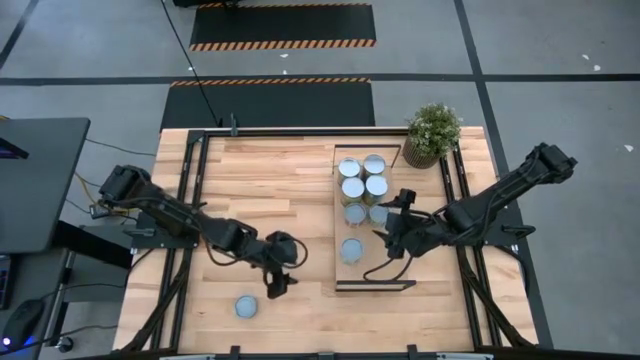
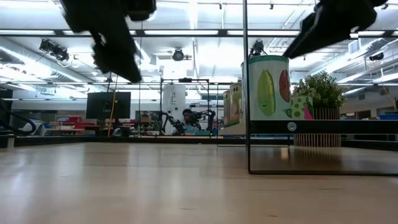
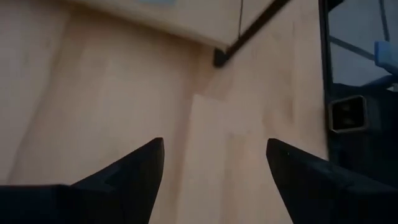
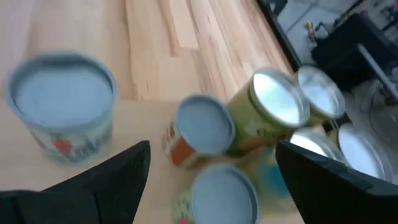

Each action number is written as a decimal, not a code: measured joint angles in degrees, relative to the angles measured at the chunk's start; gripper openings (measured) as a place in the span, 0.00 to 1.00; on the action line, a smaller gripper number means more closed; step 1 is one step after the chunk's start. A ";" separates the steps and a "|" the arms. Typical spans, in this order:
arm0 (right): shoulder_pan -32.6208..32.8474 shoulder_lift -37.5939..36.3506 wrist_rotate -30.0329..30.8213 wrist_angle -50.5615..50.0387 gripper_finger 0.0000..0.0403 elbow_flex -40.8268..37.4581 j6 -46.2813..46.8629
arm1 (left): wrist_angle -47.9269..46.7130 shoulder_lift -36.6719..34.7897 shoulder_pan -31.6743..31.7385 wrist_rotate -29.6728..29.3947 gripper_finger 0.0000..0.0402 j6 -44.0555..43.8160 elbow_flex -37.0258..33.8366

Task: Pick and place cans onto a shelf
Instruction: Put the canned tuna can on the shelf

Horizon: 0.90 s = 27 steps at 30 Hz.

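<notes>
Eight cans (seven on the one shelf, one off it), one plant.

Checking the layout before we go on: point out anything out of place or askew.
One can stands alone on the table near the front edge, apart from the other cans grouped on the shelf. Nothing looks tipped, spilled or damaged.

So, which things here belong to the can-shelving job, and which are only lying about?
Job:
- round pale-topped cans on the shelf
- lone pale-topped can on the table
- long light-wood shelf with dark frame

Lying about:
- potted green plant
- dark monitor
</notes>
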 joint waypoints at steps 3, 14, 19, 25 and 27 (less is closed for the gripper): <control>0.05 -1.18 0.00 6.29 0.88 -1.29 -4.61 | -7.10 0.28 -2.39 -0.68 0.72 -5.53 3.93; 0.80 -3.56 2.97 25.60 0.88 -6.52 -15.91 | -33.64 1.01 -15.75 -2.57 0.72 -33.33 14.62; 2.27 -3.37 3.69 26.07 0.88 -6.90 -15.91 | -34.44 2.21 -22.92 0.93 0.72 -49.64 14.63; 3.37 -3.39 6.74 26.01 0.88 -6.90 -16.75 | -36.45 5.74 -29.60 2.41 0.72 -59.64 14.58; 3.37 -3.39 6.85 26.04 0.88 -6.90 -17.25 | -36.11 7.45 -30.88 2.53 0.72 -59.84 14.58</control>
